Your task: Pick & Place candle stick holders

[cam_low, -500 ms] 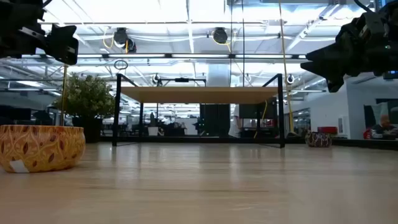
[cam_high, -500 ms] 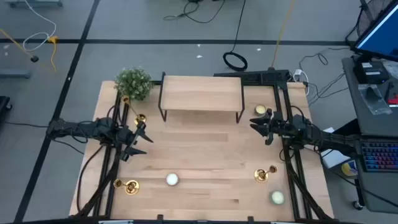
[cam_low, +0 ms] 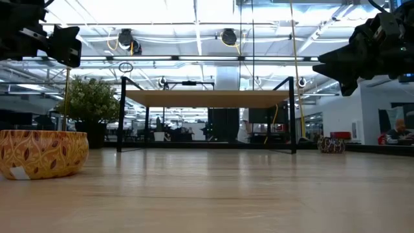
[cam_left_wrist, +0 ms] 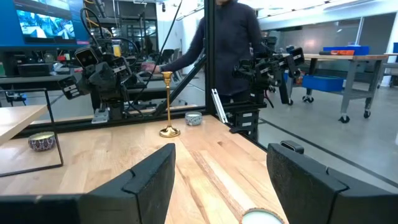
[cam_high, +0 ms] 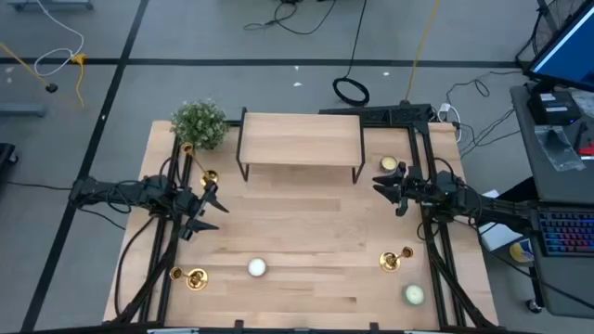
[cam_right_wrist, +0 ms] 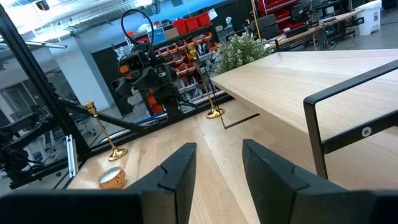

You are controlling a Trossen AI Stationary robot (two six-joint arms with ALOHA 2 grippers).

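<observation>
Desk (cam_high: 306,237) scene: three upright gold candlesticks stand untouched. Left gripper (cam_high: 206,210), fingers open and empty, hovers just beside far-left candlestick (cam_high: 209,177), nearest. Right gripper (cam_high: 390,193), fingers apart, empty; near-right candlestick (cam_high: 392,261) closer to it. Third (cam_high: 193,277) at near-left.
</observation>
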